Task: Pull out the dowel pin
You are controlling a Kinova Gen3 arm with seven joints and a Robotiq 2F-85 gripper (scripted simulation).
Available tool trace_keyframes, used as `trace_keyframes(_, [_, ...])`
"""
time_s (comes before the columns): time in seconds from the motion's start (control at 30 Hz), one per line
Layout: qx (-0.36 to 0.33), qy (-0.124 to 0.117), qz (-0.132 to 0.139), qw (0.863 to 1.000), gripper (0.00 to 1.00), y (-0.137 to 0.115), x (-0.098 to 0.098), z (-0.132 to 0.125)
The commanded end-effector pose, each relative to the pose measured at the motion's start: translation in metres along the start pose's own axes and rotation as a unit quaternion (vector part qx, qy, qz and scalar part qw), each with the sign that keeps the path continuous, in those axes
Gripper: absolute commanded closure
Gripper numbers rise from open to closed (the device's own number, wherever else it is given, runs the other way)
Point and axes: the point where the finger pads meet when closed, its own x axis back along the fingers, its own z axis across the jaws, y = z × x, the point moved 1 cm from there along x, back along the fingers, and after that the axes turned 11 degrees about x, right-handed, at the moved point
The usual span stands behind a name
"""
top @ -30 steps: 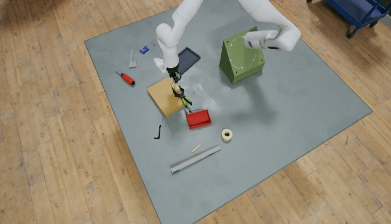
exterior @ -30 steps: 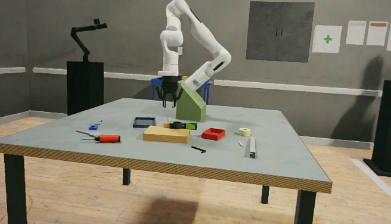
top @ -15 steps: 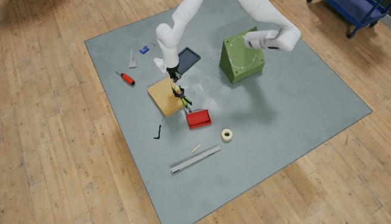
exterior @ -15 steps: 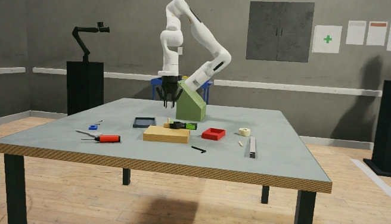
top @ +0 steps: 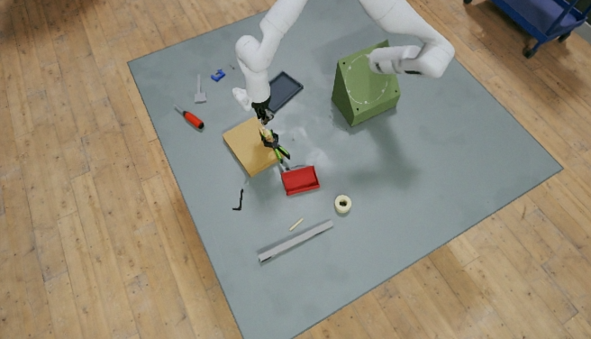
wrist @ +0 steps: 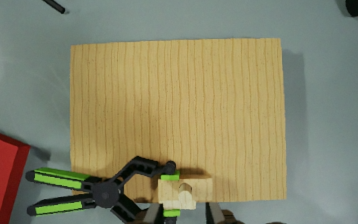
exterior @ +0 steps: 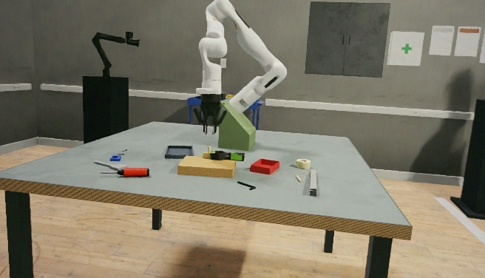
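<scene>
1 pin (exterior: 208, 149) (wrist: 185, 189) stands upright in the block (top: 267, 133) (exterior: 205, 155) (wrist: 203, 188), held by the clamp (top: 271, 141) (exterior: 220, 155) (wrist: 105, 193) on the board (top: 248, 147) (exterior: 207, 166) (wrist: 177, 115). Above, the jaws (top: 266, 119) (exterior: 210, 132) hang partly spread, pinching nothing.
</scene>
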Motion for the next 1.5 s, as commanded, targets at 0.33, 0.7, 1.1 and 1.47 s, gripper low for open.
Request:
trace_keyframes(0.33, [0.000,0.001,0.001,1.000,0.66,0.000,0.000,0.000])
trace_keyframes(0.7, [0.000,0.000,0.000,1.000,0.66,0.000,-0.006,0.000])
trace_keyframes(1.1, [0.000,0.000,0.000,1.000,0.66,0.000,-0.017,0.000])
trace_keyframes(1.47, [0.000,0.000,0.000,1.000,0.66,0.000,-0.028,0.000])
